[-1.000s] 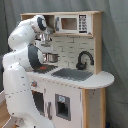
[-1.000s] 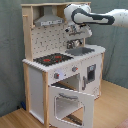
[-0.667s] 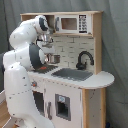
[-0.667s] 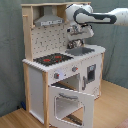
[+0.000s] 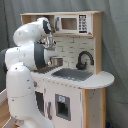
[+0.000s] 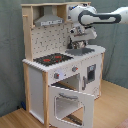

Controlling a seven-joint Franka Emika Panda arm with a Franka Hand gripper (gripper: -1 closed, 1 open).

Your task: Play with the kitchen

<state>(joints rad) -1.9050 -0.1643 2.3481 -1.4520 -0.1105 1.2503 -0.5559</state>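
Note:
The toy kitchen [image 5: 75, 95] [image 6: 60, 75] of pale wood and white panels shows in both exterior views. Its grey hood [image 6: 49, 20] hangs over the red-ringed stovetop [image 6: 52, 59]. The oven door [image 6: 72, 102] hangs open, swung out sideways. A black faucet [image 5: 84, 59] arches over the sink [image 5: 72, 74]. My gripper [image 6: 79, 44] points down just above the sink area, beside the faucet; in the first exterior view my own arm mostly hides it.
A toy microwave [image 5: 74, 23] sits on the upper shelf. The rounded counter end [image 5: 102, 79] juts out at the first exterior view's right. Grey curtain [image 6: 10, 50] backs the scene. Wooden floor [image 6: 112, 107] lies in front of the kitchen.
My wrist and gripper have shifted slightly above the sink; the kitchen and its open oven door stay as they were.

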